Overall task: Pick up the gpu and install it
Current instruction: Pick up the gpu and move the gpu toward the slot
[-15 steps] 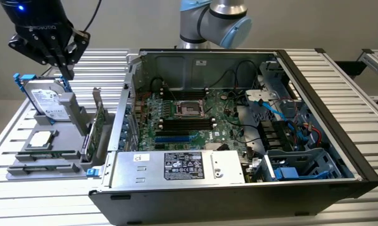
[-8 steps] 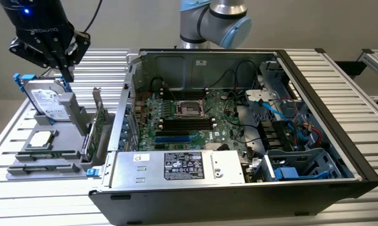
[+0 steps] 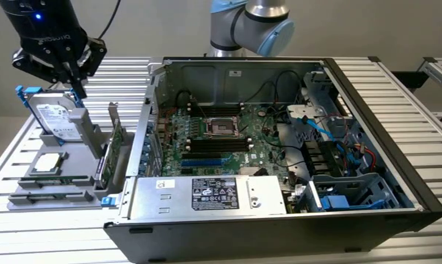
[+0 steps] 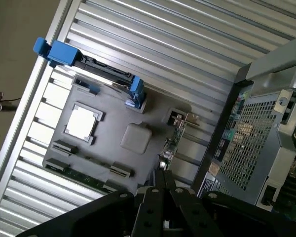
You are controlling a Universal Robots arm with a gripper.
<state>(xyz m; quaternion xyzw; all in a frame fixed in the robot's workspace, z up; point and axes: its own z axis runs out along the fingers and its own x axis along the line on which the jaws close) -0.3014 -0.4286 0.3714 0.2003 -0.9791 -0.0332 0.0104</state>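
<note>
The gpu [image 3: 118, 142] stands on its edge in a slot of the grey parts holder [image 3: 29, 206], its silver bracket pointing up, just left of the open computer case [image 3: 279, 225] in the exterior view. In the wrist view the gpu [image 4: 174, 140] shows edge-on as a thin green strip with its bracket at the far end. My gripper [image 3: 78, 89] hangs above the holder, over the hard drive and to the exterior view's left of the gpu. Its fingers [image 4: 160, 183] are shut together with nothing between them, and they sit clear of the card.
A silver hard drive with blue rails [image 3: 55, 118] stands in the holder under the gripper. A processor [image 3: 46, 162] and memory sticks [image 3: 50, 181] lie in front of it. The case holds the motherboard [image 3: 213, 146], cables and a power supply [image 3: 206, 195]. All rests on a slatted metal table [image 3: 397, 93].
</note>
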